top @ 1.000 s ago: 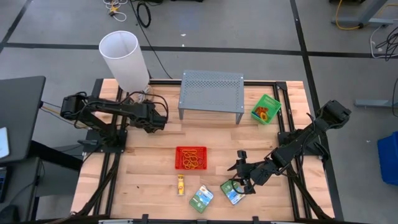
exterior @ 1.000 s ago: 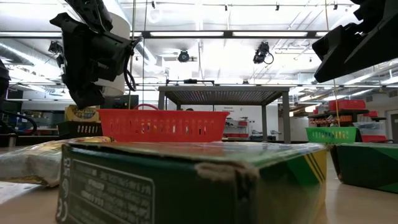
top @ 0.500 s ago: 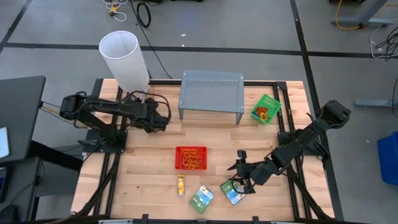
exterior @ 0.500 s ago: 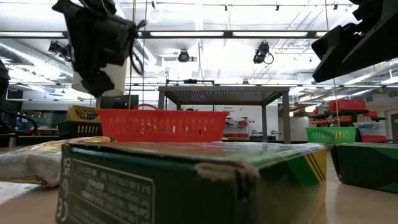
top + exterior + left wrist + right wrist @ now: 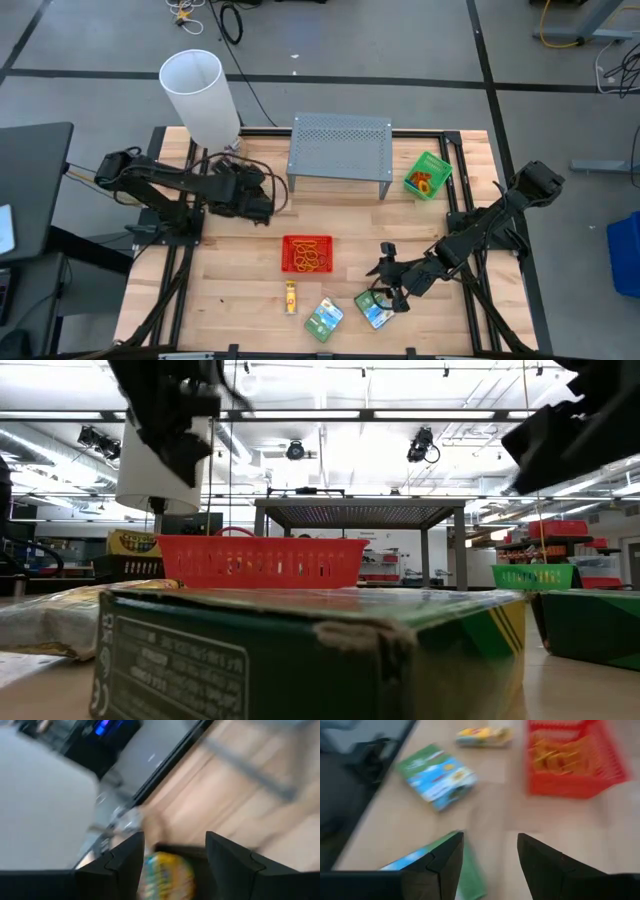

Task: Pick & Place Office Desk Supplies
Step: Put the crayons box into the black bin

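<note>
Red mesh tray — landmark. Right gripper, jaws apart, beside; left gripper, jaws apart, beyond — possibly empty.

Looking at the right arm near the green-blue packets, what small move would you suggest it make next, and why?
Probably lower the right gripper straight down and shut on the green-blue packet. Its fingers stand open with that packet's edge between them in the wrist view, nothing held yet. The left gripper is moving near the lampshade.

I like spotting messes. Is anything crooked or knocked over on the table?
Nothing is knocked over. The two green-blue packets lie crooked near the front edge, and the green mesh tray sits slanted beside the grey stand. The red mesh tray sits straight.
</note>
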